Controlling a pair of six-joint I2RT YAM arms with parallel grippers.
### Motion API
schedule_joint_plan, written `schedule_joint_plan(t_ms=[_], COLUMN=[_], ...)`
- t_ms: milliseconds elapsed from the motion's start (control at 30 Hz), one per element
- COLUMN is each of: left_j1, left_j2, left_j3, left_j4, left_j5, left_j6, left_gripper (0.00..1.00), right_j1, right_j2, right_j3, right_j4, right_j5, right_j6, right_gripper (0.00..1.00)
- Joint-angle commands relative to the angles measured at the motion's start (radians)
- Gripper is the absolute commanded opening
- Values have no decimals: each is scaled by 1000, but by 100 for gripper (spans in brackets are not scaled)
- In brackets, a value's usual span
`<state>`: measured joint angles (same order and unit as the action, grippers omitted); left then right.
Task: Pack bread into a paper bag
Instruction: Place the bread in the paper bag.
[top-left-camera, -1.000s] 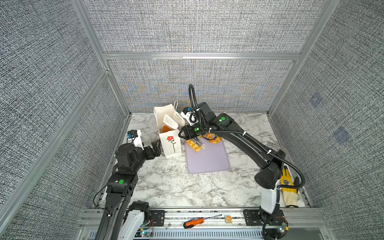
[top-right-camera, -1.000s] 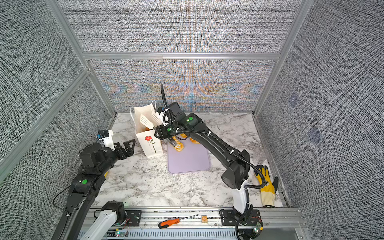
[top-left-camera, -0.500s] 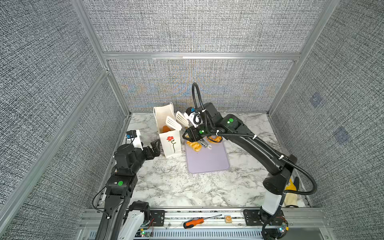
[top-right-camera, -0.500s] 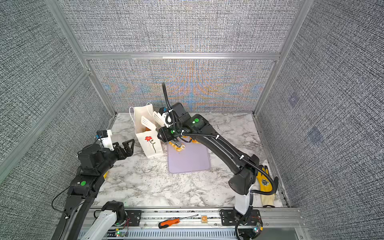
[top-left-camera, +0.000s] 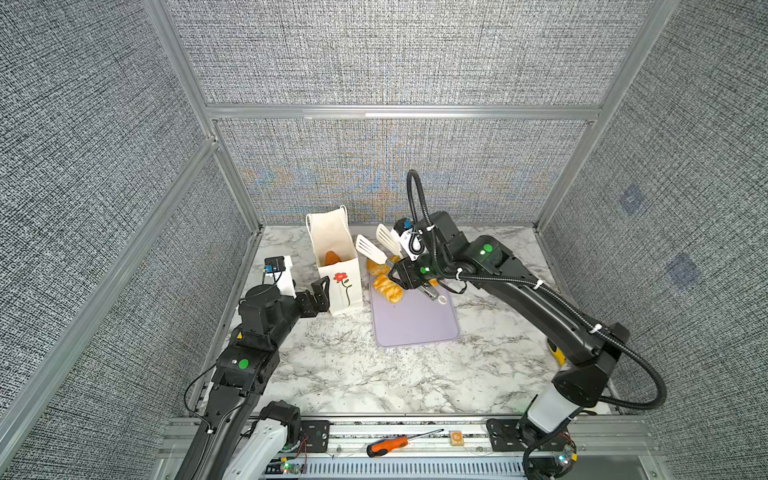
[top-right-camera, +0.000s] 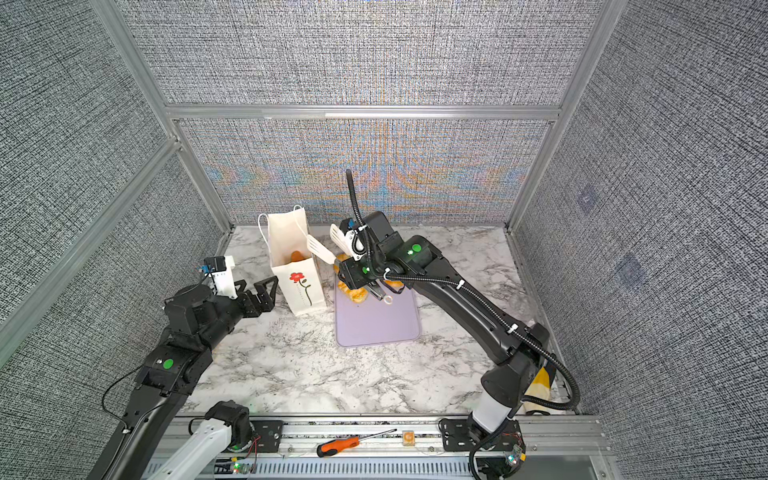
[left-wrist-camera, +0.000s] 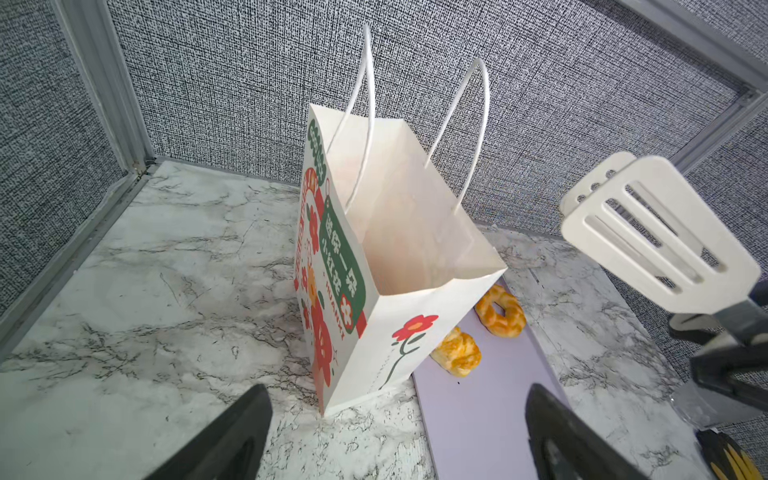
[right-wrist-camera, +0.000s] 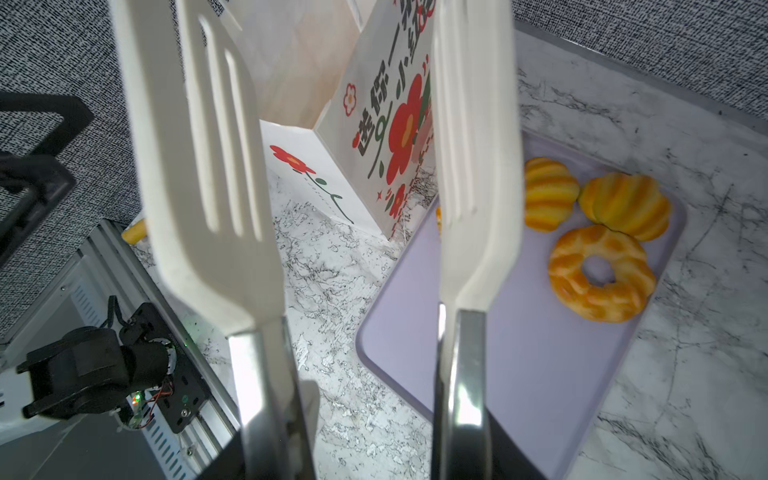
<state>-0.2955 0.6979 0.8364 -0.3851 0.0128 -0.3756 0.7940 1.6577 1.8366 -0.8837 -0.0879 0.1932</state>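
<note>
My left fingers (top-left-camera: 322, 286) are spread wide and empty, just beside the bag's near corner. On the bench (top-left-camera: 353, 365), the tray (top-left-camera: 415, 328) is bare in its near half. Doughnut (right-wrist-camera: 598, 274) and striped rolls (right-wrist-camera: 548, 193) sit at the far end. Bread looks light, glossy, probably squashy, so I'd clamp gently across the ribbed flanks. Bag (top-left-camera: 351, 299) stands upright and open. It's thin paper and would tip easily. One orange-brown piece (top-left-camera: 331, 257) is inside. Right fingers (top-left-camera: 402, 277) are pinching the tongs (top-left-camera: 370, 249), blades apart, empty.
</note>
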Motion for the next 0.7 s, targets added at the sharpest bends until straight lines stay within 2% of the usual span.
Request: schedule_joint_plan(t_ms=[0,667], left_j1=[-31,-189], left_j2=[5,22], left_j3=[6,-3], left_j4=[37,69], left_j5=[-65,-205], left_j6=[-11,-46], left_gripper=[97,95], right_j1=[-5,-97], right_j2=[-29,-190], right_j3=[-35,-428], right_j4=[-4,-6], right_j5=[43,183], right_j6=[-5,36], right_gripper=[55,55])
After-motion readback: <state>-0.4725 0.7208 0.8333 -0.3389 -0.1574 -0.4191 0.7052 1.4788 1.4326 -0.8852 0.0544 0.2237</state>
